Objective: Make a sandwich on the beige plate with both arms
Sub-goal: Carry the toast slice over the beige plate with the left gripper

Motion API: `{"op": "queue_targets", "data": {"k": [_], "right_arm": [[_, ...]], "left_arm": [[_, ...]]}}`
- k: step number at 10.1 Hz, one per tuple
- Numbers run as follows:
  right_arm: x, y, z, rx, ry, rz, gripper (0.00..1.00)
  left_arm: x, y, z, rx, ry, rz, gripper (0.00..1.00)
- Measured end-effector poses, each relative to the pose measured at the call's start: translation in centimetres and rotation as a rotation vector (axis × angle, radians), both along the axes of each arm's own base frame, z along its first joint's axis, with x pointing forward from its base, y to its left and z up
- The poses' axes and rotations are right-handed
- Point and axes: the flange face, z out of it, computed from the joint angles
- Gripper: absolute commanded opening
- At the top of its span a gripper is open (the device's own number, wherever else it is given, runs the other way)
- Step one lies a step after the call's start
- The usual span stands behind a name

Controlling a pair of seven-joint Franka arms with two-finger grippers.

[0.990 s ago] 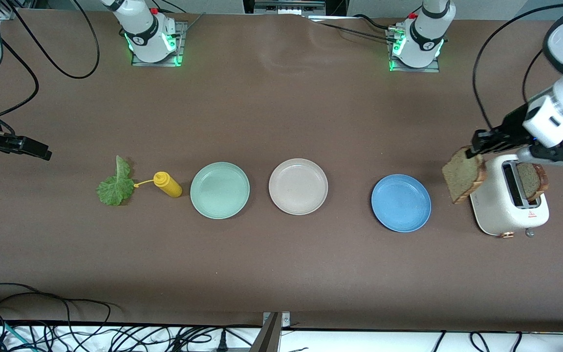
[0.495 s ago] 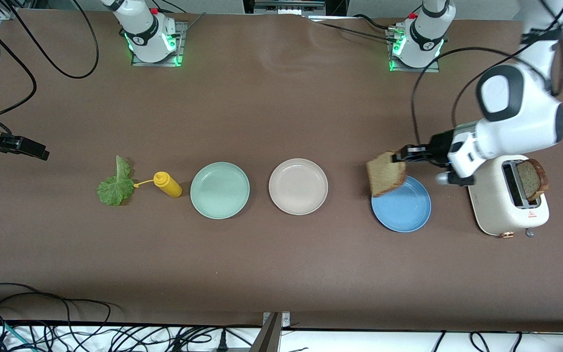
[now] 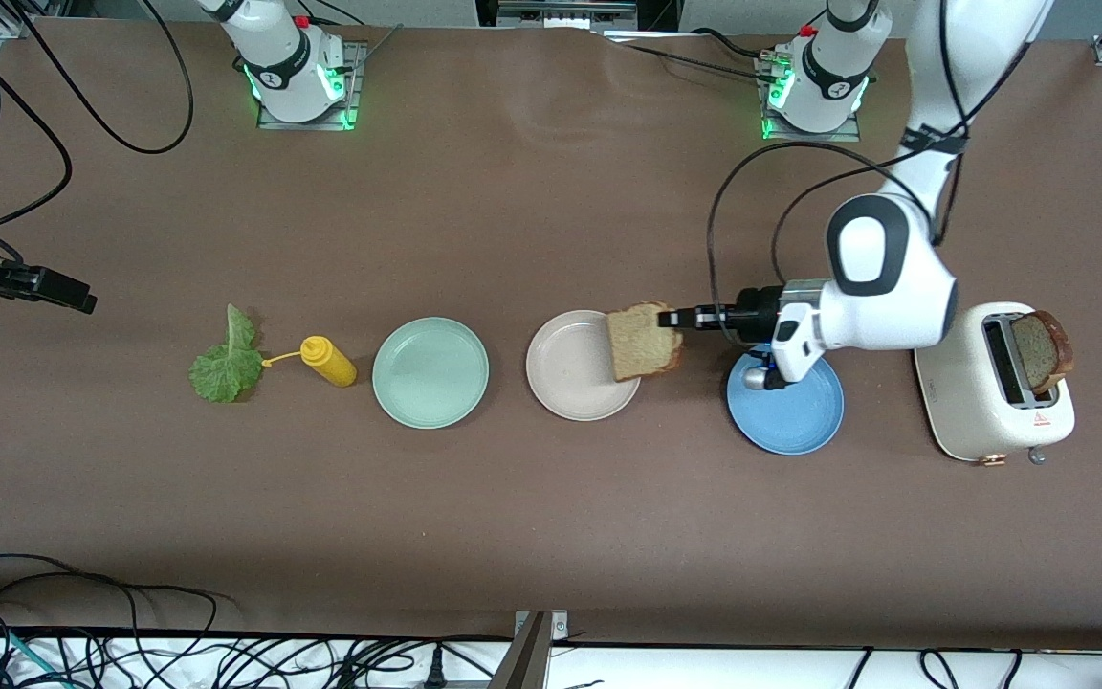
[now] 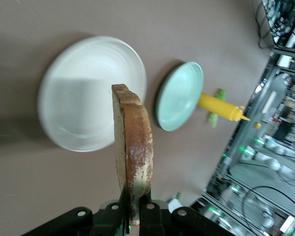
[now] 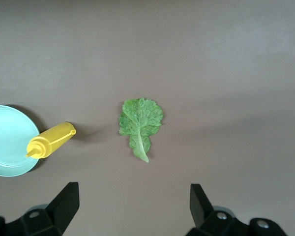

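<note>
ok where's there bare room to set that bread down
The beige plate is bare under the bread slice in the left gripper. The mint plate is bare too. It is tighter around the mustard bottle and lettuce, under the open right gripper.

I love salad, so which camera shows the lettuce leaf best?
The right wrist view: the lettuce leaf lies flat, centred, veins clear. The front view shows it small; the left wrist view shows only a green sliver under the mustard bottle.

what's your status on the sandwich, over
Left gripper shut on bread slice, over the beige plate edge. Right gripper open, waiting over the lettuce. Second slice in the toaster. Nothing in the way.
</note>
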Motion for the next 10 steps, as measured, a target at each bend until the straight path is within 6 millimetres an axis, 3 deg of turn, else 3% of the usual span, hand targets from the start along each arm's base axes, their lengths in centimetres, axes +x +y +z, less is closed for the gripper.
{"op": "queue_targets", "data": {"k": [2, 3, 8, 10], "right_arm": [[0.0, 0.0, 0.0, 0.0, 0.0, 0.0, 1.0], [0.0, 0.0, 0.0, 0.0, 0.001, 0.0, 1.0], [-0.1, 0.0, 0.0, 0.0, 0.006, 0.0, 1.0], [-0.1, 0.0, 0.0, 0.0, 0.006, 0.0, 1.0]], "left_arm": [[0.1, -4.5, 0.2, -0.033, -0.031, -0.056, 0.0], [0.3, -5.8, 0.3, -0.041, -0.048, -0.078, 0.0], [-0.4, -7.7, -4.7, -0.079, -0.108, -0.141, 0.0], [-0.8, -8.6, -5.8, -0.062, -0.115, -0.145, 0.0]]}}
